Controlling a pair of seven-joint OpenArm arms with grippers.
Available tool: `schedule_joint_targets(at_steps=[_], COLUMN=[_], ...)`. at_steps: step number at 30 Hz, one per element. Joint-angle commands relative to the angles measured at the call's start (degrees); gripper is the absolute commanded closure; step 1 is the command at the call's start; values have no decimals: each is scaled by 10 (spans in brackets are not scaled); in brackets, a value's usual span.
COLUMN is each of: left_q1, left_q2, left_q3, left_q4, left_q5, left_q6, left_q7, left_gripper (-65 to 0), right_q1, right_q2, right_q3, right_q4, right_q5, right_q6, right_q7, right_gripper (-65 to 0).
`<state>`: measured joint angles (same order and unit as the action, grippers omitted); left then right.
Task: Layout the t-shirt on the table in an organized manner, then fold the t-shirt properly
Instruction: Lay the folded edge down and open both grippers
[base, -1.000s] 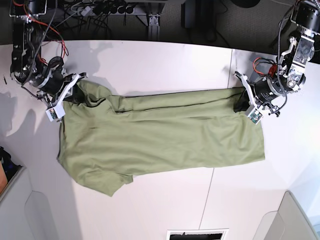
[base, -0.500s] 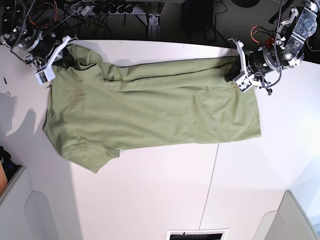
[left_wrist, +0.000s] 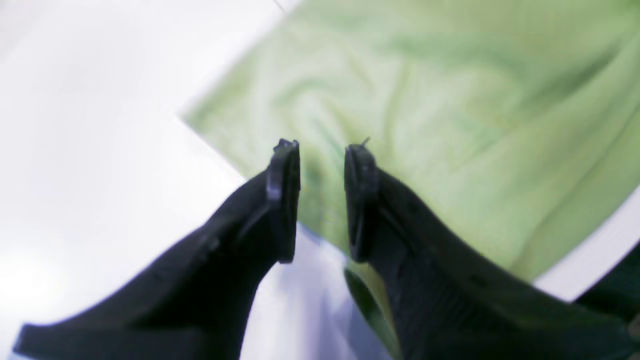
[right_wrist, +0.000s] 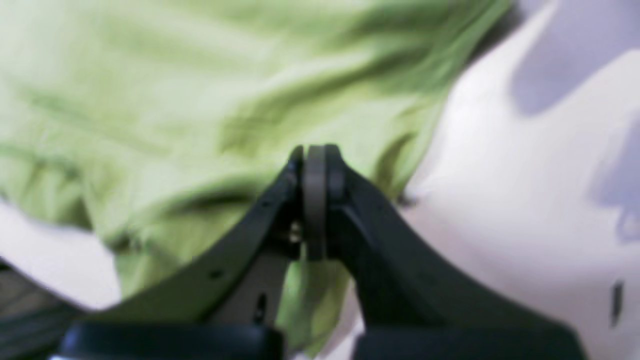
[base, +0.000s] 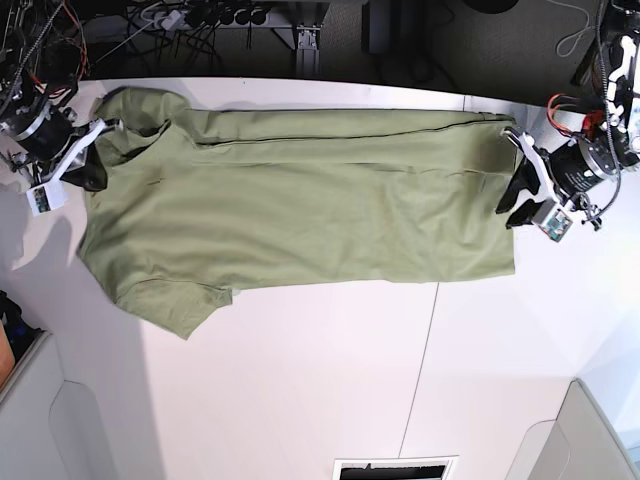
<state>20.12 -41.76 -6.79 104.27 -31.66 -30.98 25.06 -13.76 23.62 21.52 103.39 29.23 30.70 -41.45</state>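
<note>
T-shirt (base: 300, 210) lies spread on the tabletop (base: 300, 390); left claw (left_wrist: 321, 165) stands apart, right claw (right_wrist: 315, 165) together, empty.

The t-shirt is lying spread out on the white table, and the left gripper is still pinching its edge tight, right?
Not quite. The t-shirt does lie spread out on the white table, but the left gripper isn't pinching it. The left wrist view shows its jaws apart with nothing between them, the cloth lying beyond.
</note>
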Motion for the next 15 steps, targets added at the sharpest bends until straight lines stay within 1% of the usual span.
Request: schedule_joint_targets(at_steps=[1, 2, 3, 4, 6, 8, 10, 13, 15], left_q1=[-12, -23, -38, -54, -91, -129, -168, -222, -247], left_q2=[-9, -9, -9, -6, 2, 12, 23, 38, 45], left_q3=[-14, -18, -17, -17, -17, -17, -17, -7, 4], left_q4=[7, 2, -7, -23, -71, -138, -209, -296, -336], left_q5=[-21, -31, -35, -35, -35, -44, -71, -112, -127], left_q6=[-2, 1, 9, 21, 49, 62, 57, 19, 4], left_q7=[-18, -18, -20, -26, -30, -30, -28, -11, -1], left_gripper=[-194, -205, -224, -242, -258, -258, -258, -258, -258], right_q1=[25, 45, 66, 89, 136, 179, 222, 284, 322], right_q2=[8, 7, 8, 7, 7, 6, 6, 7, 7], right_q3=[5, 5, 5, 5, 5, 5, 5, 5, 5], right_q4=[2, -10, -26, -45, -90, -143, -200, -288, -342], right_q5=[8, 7, 5, 5, 5, 5, 4, -14, -23], right_q6=[-9, -15, -22, -24, -24, -24, -24, -24, -24], right_q7=[27, 34, 38, 40, 40, 40, 45, 57, 57], right_gripper=[-146, -199, -236, -255, -257, -257, -257, -257, -258])
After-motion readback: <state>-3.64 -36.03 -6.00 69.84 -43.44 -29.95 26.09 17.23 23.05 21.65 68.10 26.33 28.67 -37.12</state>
